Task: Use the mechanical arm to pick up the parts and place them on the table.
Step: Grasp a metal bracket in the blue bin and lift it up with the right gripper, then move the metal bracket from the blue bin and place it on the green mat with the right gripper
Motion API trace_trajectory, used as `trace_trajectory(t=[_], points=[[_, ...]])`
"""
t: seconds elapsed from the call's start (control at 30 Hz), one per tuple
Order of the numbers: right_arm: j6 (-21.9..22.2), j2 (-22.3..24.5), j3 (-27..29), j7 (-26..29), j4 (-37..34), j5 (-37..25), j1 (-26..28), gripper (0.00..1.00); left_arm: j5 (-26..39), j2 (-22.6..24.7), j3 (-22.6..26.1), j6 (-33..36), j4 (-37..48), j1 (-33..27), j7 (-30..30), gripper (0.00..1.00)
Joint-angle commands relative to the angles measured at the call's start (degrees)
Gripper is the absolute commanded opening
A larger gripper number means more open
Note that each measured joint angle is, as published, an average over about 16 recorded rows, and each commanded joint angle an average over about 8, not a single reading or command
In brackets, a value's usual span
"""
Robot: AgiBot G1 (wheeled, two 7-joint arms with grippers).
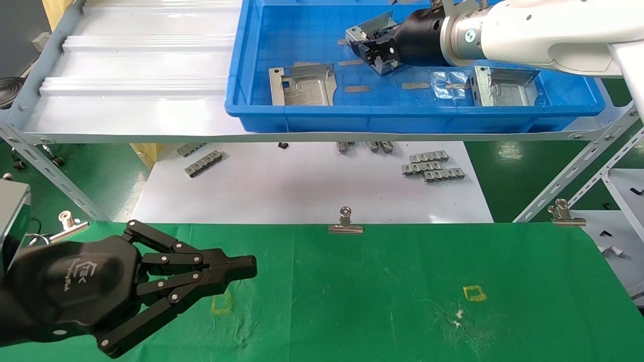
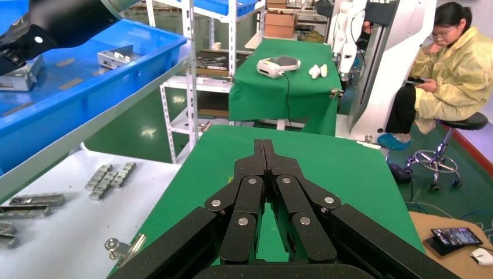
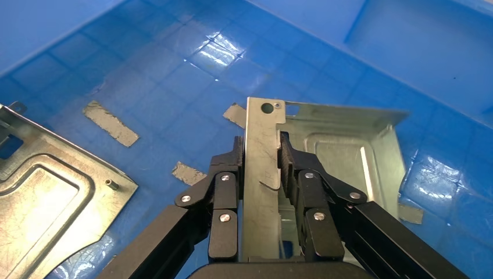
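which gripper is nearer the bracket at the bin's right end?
Right. The right gripper is inside the blue bin, near that bracket; the left gripper hovers over the green table.

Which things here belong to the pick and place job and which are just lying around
Job:
- right gripper, shut on a bracket in the blue tray
- two more brackets
- green table

Lying about:
- left gripper, shut, idle over the table
- grey ridged strips on the white sheet
- binder clips
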Motion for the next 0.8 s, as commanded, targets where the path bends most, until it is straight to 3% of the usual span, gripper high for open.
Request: trace_trajectory(t=[0.03,0.23,0.43,0.63,0.8], points=[[0.1,-0.2,-0.2,0.0,-0.3,-0.1,0.2,0.0,0.0,0.0,0.0,0.0,0.0,0.0,0.0,0.0],[-2.0,1.7,1.3,-1.6,2.6,2.7,1.2,0.0,0.0,0.0,0.0,0.0,0.0,0.0,0.0,0.0],[-8.9,6.6,3.1,-4.4,9.8,6.6,2.2,0.0,0.0,0.0,0.0,0.0,0.0,0.0,0.0,0.0],[-16.7,13.9,4.9,-3.8,19.6,10.4,2.1,0.0,0.0,0.0,0.0,0.0,0.0,0.0,0.0,0.0],[-22.2,21.9,6.6,-0.1,32.1,14.4,-0.9,0.0,0.0,0.0,0.0,0.0,0.0,0.0,0.0,0.0]])
